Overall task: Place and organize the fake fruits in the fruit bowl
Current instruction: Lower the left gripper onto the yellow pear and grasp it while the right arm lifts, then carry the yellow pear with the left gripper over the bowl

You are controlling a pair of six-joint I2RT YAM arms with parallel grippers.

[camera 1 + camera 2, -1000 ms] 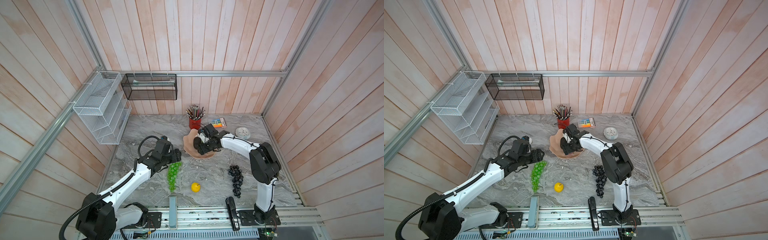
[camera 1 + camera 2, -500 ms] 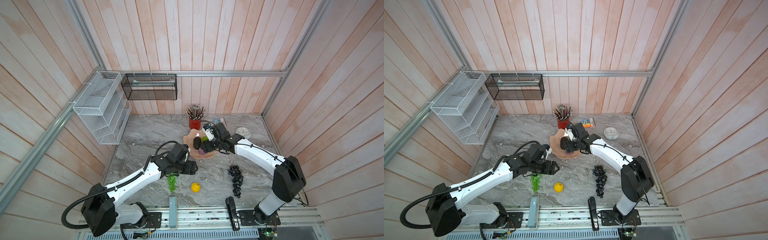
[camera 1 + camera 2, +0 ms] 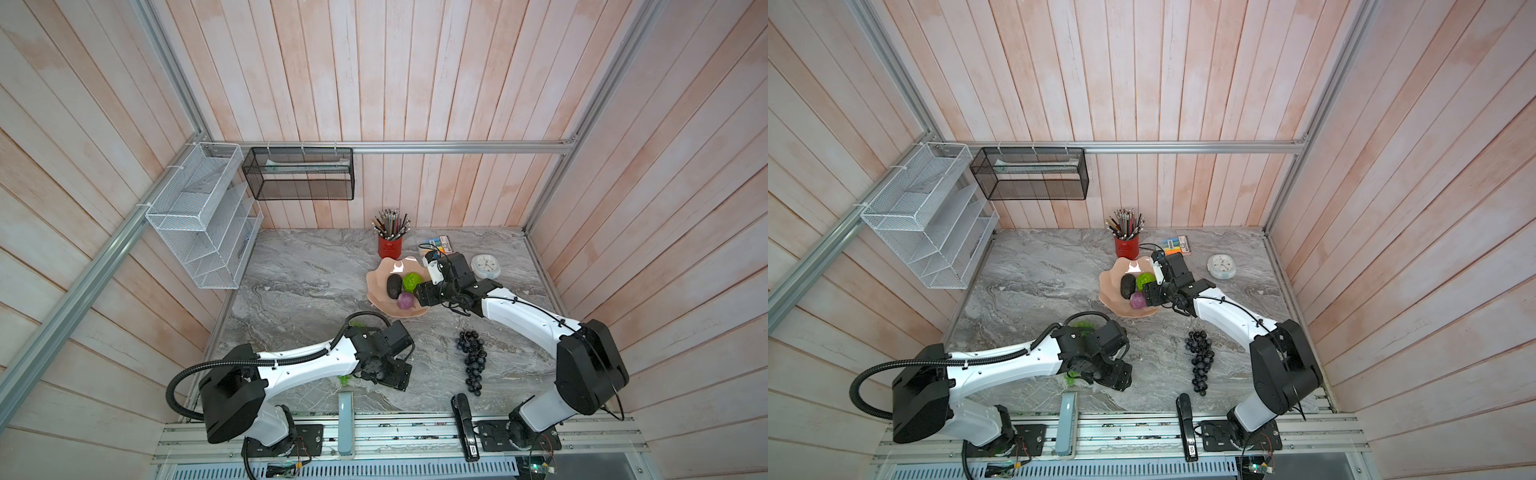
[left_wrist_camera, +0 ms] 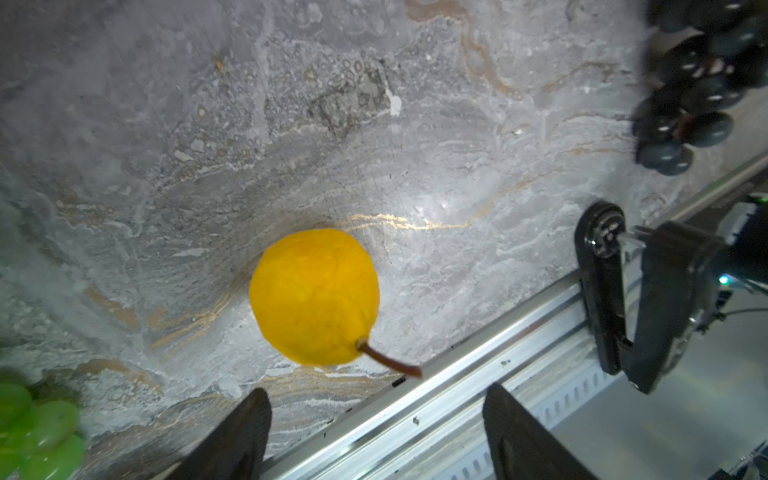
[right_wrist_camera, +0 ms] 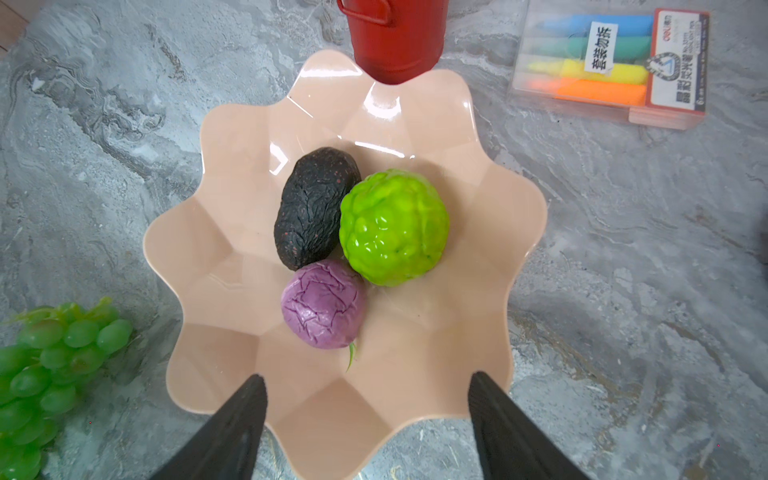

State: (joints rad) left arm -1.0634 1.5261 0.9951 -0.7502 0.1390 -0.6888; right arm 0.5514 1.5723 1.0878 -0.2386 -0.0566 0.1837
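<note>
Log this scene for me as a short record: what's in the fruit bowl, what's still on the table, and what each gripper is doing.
In fruit bowl: black avocado, bumpy green ball, purple ball
On table: yellow fruit, green grapes, dark grapes
Left gripper: open, empty, near yellow fruit
Right gripper: open, empty, at fruit bowl rim
</note>
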